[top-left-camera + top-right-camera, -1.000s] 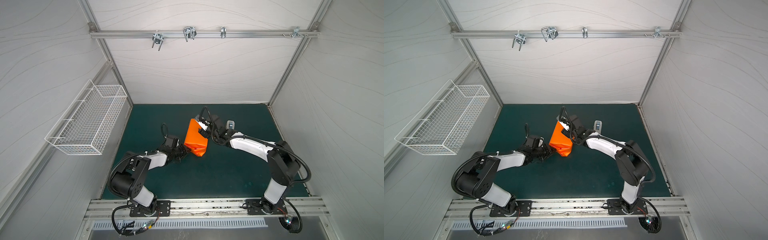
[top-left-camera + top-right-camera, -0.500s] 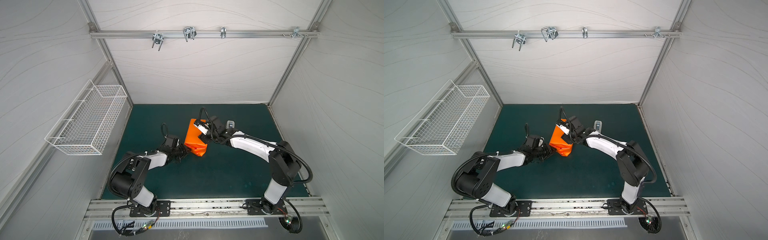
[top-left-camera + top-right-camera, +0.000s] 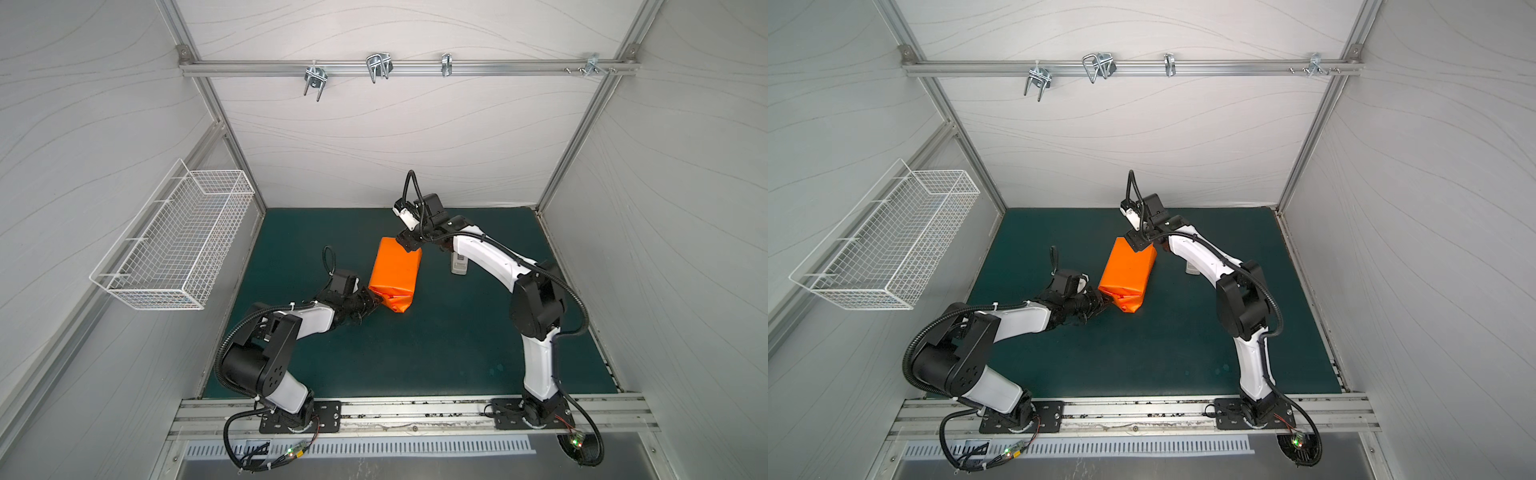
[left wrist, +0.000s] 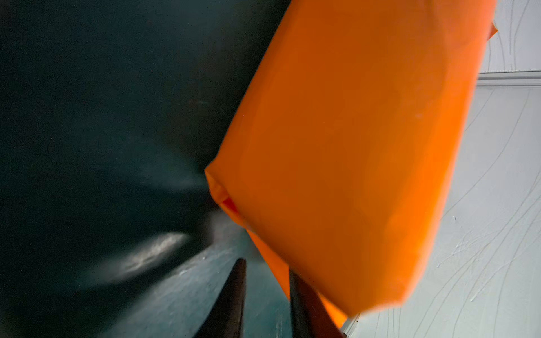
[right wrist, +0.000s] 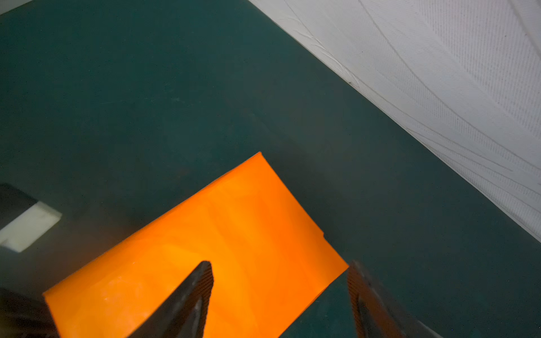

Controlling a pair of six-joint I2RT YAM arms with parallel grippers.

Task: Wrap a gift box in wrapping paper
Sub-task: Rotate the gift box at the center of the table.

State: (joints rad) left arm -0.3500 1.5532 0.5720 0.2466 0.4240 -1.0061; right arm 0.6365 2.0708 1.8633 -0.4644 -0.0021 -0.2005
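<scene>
Wire basket (image 3: 174, 245) hangs on the left wall, well clear of the work.

Left gripper (image 3: 375, 305) comes in low over the green surface (image 3: 436, 353) and its tip meets the near-left corner of the parcel. In the left wrist view we see the gripper (image 4: 265, 266) with its jaws a narrow gap apart. The paper's end fold reaches into that gap against one of the fingers (image 4: 304, 307), and surface shows beside the other. We cannot tell if that is a real pinch.

Wrapping paper (image 3: 397, 270) is folded round into a long orange parcel mid-surface, between the two grippers in both top views (image 3: 1127, 270). It runs from near-left to far-right. The near end shows creased triangular folds and the long faces look smooth (image 4: 351, 146). The gift box is inside, fully covered, so we see none of it. We cannot tell whether the far end is off the surface.

Right gripper (image 3: 409, 246) sits over the parcel's far end. In the right wrist view its jaws are wide apart (image 5: 280, 263). One finger is over the orange top face (image 5: 234, 234) and the other is just off the parcel's corner, over the surface. Nothing is clamped.

White-grey tape dispenser (image 3: 459, 266) stands on the surface just right of the parcel, partly under the right arm.
</scene>
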